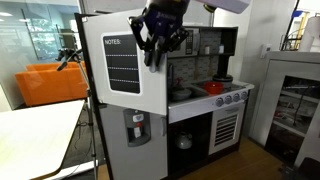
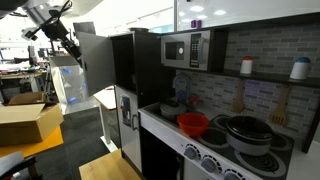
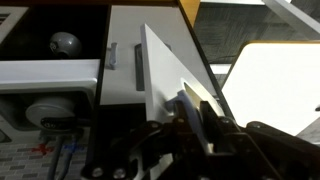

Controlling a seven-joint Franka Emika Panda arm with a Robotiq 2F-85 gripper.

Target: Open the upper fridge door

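Note:
The upper fridge door [image 1: 150, 88], light grey with a black "NOTES" panel, stands swung partly open in both exterior views [image 2: 97, 62]. In the wrist view its edge [image 3: 165, 65] angles away from the fridge body. My gripper [image 1: 153, 52] is at the door's free edge and also shows in an exterior view [image 2: 72, 48]. In the wrist view the gripper [image 3: 197, 112] has its fingers closed around the door's grey vertical handle [image 3: 188, 103].
The lower door with the dispenser panel [image 1: 137, 128] is shut. The toy kitchen holds a microwave [image 2: 185, 48], a red bowl [image 2: 193, 123] and pots [image 2: 245, 130]. A white table [image 1: 35, 130], a cardboard box [image 2: 25, 120] and a glass cabinet [image 1: 295, 100] stand nearby.

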